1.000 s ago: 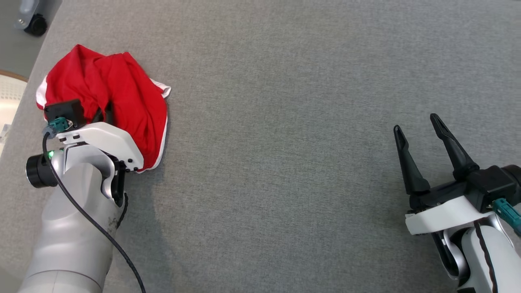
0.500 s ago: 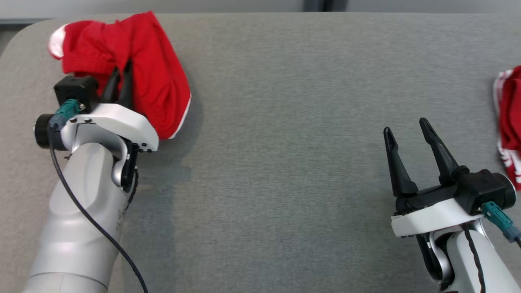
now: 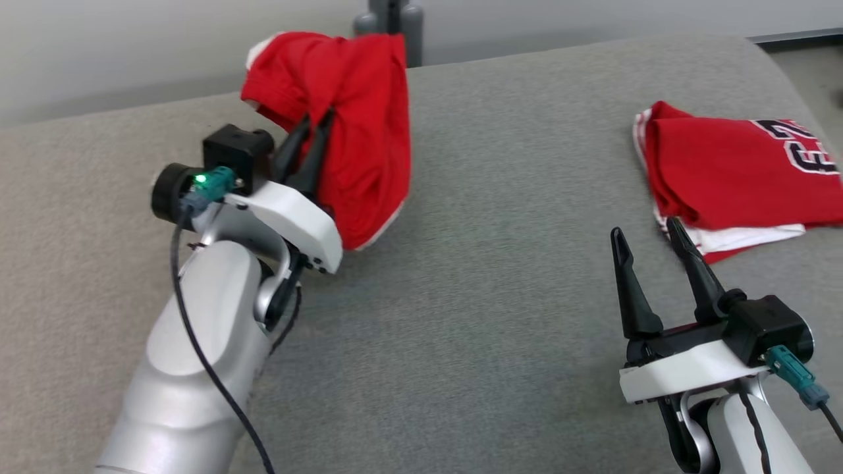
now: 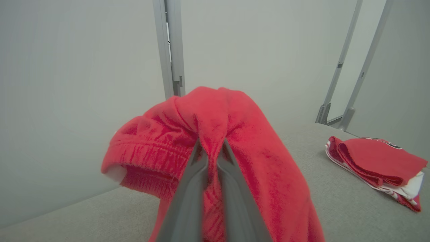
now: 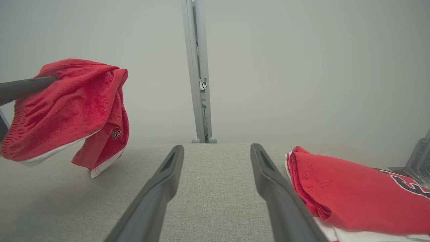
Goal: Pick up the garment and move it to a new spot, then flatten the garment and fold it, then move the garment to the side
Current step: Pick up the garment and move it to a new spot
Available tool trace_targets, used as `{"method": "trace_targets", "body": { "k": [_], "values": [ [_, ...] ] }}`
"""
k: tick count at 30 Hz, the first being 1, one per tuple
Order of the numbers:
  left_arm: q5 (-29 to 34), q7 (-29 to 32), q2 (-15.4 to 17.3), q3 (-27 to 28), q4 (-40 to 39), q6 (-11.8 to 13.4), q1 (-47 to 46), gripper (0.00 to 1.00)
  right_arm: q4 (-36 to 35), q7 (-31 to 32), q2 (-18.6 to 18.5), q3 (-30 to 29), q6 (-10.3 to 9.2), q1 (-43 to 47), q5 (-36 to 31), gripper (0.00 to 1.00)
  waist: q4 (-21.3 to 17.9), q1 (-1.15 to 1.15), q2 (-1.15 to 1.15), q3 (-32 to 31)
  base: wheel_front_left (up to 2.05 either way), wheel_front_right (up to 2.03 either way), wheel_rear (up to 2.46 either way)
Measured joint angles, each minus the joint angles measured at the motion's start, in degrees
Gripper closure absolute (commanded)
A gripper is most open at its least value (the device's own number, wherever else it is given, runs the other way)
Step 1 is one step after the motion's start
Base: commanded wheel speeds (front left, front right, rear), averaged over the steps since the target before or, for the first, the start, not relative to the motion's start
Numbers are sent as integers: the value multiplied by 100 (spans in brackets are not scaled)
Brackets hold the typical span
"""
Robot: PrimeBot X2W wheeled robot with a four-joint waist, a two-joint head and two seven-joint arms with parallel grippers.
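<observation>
The left gripper is seen closed on a fold of the red garment, its two dark fingers pinched together with cloth bunched between them in the left wrist view. The garment is held up off the surface, draped over and beside the fingers. Its white-edged hem hangs close to the cloth top, and contact cannot be told. The right gripper is held with its jaws wide apart and nothing between them, well above the surface near a folded red jersey with dark lettering, which lies flat at the right.

The surface is covered in grey woven fabric with a rounded far edge. Behind it a plain pale wall is seen, with an upright grey metal post at the middle. Two slanted metal struts stand at the far right in the left wrist view.

A second ago the garment was lying crumpled on the surface with the left gripper pressed into it; it has since been lifted. The head camera has been raised meanwhile, so the far edge, the wall and the jersey have come into view. The right gripper has stayed open.
</observation>
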Motion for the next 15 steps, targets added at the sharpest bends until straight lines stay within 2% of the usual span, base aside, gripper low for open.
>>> {"method": "trace_targets", "body": {
  "k": [8,15],
  "values": [
    [331,208,-30,-683,-1,-33,192,100,-13,0,36,-27,0,45,21,0,-453,0,0,-118,0,0,0],
    [1139,18,179,-1444,979,-22,200,100,-18,0,64,51,0,32,45,0,-642,0,0,-10,0,0,0]
  ]
}}
